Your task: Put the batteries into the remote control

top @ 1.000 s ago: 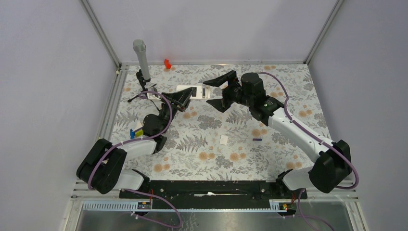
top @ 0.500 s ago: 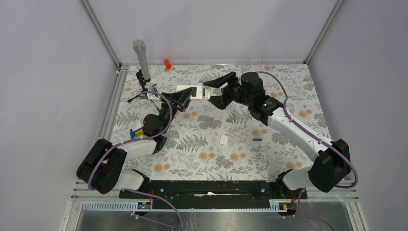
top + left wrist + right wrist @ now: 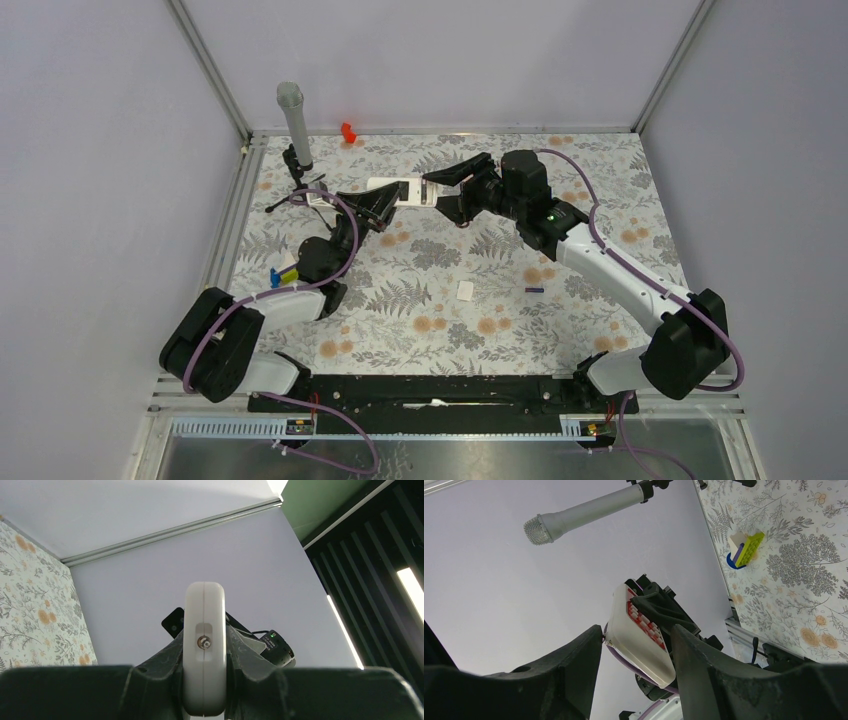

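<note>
My left gripper is shut on the remote control and holds it in the air over the far middle of the table. In the left wrist view the white remote stands edge-on between the fingers. My right gripper is open, its jaws on either side of the remote's free end. The right wrist view shows the remote's red button face between the fingers with narrow gaps. The purple battery lies on the table to the right. The dark battery is in the remote's open compartment.
A small flat white cover piece lies near the table's middle. A yellow-green block with a blue piece lies at the left, also in the right wrist view. A grey microphone on a stand and a red object are at the back.
The right gripper's jaws have narrowed around the remote's free end. The left gripper and the remote have stayed in place.
</note>
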Tool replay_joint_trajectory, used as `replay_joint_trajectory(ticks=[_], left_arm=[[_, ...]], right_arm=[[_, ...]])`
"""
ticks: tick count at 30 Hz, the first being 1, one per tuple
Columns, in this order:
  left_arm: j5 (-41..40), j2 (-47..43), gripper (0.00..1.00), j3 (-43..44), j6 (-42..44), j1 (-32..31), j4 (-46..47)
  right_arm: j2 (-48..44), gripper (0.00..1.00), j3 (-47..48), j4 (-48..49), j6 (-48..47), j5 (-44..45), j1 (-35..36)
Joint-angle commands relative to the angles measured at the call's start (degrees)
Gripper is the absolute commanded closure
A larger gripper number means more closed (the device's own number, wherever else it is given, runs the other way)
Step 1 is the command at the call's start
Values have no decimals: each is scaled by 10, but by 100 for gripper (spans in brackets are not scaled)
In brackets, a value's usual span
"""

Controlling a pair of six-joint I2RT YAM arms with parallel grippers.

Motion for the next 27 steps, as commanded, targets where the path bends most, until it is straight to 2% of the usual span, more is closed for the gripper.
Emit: replay_joint_trajectory(ticks=[1, 15, 27], left_arm=[[2, 3, 100, 14, -12, 3, 62], [-2, -9, 100, 15, -27, 3, 61], [7, -31, 100, 28, -25, 3, 35]], right_arm=[[3, 41, 17, 26, 6, -7, 5], [-4, 57, -8, 47, 18, -9, 6], [-2, 62, -14, 34, 1, -36, 6]])
